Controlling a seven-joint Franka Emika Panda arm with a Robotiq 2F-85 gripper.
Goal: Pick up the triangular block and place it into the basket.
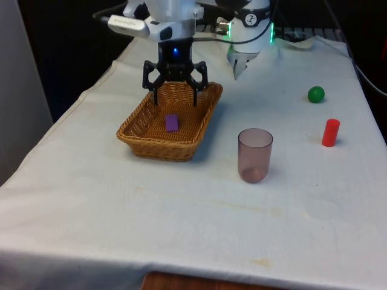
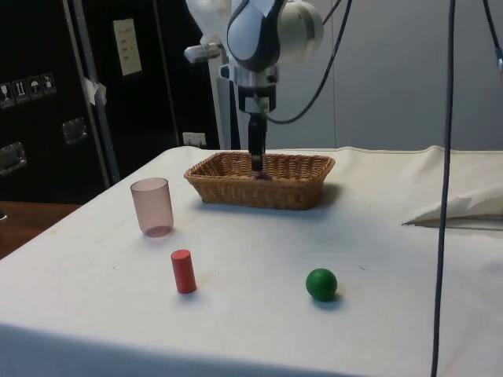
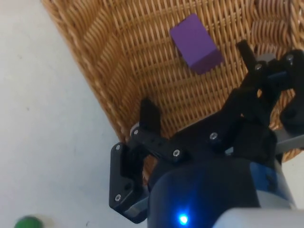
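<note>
The purple triangular block (image 1: pixel 172 122) lies on the floor of the wicker basket (image 1: pixel 136 136), near its middle, with its long axis running along the basket's length, towards the table's far edge. The gripper (image 1: pixel 175 96) hangs over the basket's middle, fingers spread apart and empty, clear of the block.

Front and side views share the basket (image 1: pixel 158 145) (wrist looks down).
</note>
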